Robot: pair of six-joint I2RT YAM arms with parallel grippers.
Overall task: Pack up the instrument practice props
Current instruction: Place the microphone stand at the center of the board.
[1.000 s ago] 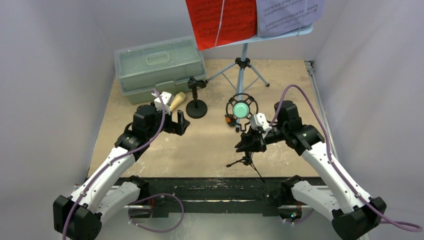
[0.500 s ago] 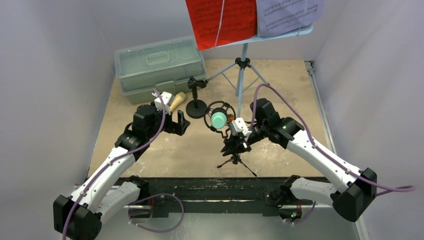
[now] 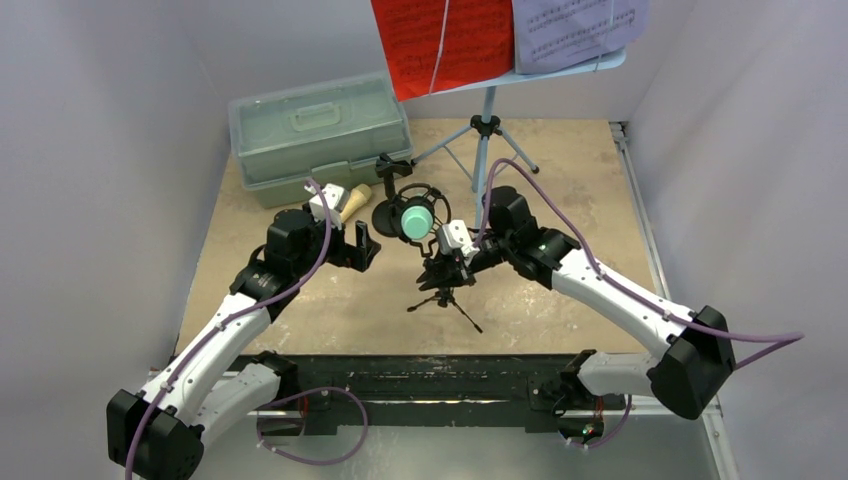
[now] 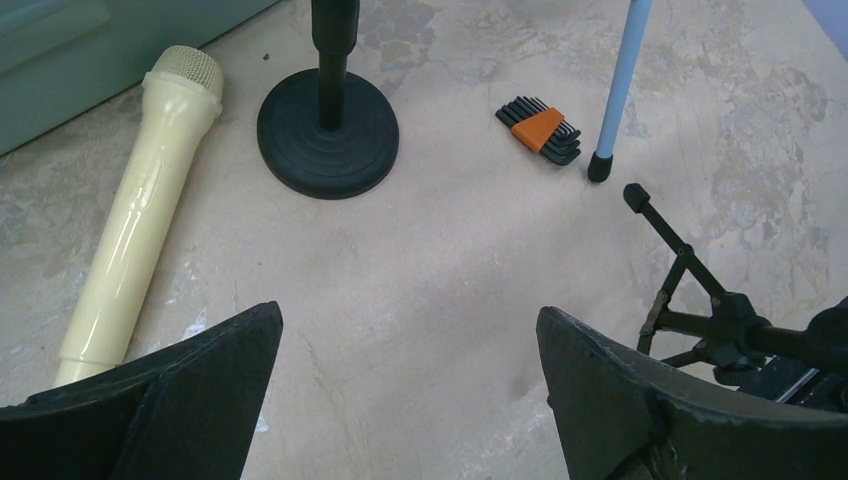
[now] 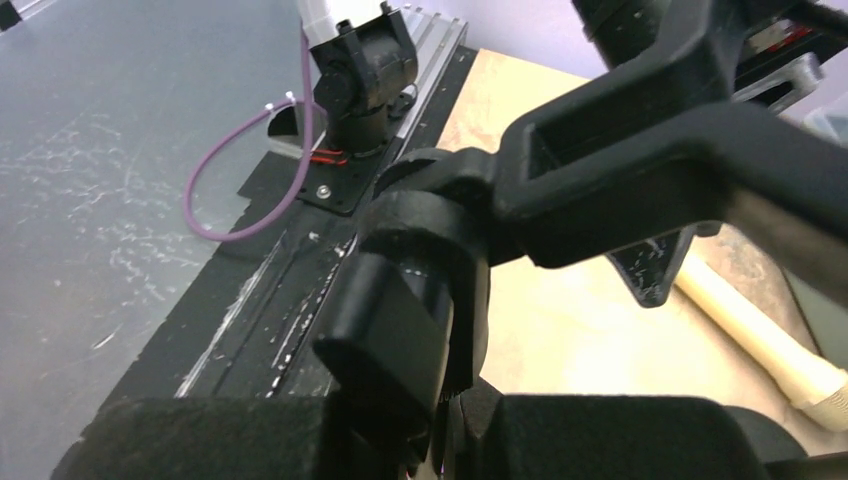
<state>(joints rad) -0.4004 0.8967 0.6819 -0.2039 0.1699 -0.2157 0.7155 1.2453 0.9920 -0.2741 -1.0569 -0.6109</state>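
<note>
Tripod mic holder (image 3: 441,298), teal microphone (image 3: 413,222) in its ring, hangs tilted over the bench (image 3: 560,200), clenched in the right hand (image 3: 445,268), its ring end leaning toward the green case (image 3: 320,125) far left, which the empty, wide-released left hand (image 3: 362,245) sits nearer.

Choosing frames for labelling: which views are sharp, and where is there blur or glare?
Top external: even light, sharp. Left wrist: sharp, a glossy streak on the tan mic. Right wrist: the tripod holder sits close, dark and soft, blocking most of the frame.
</note>
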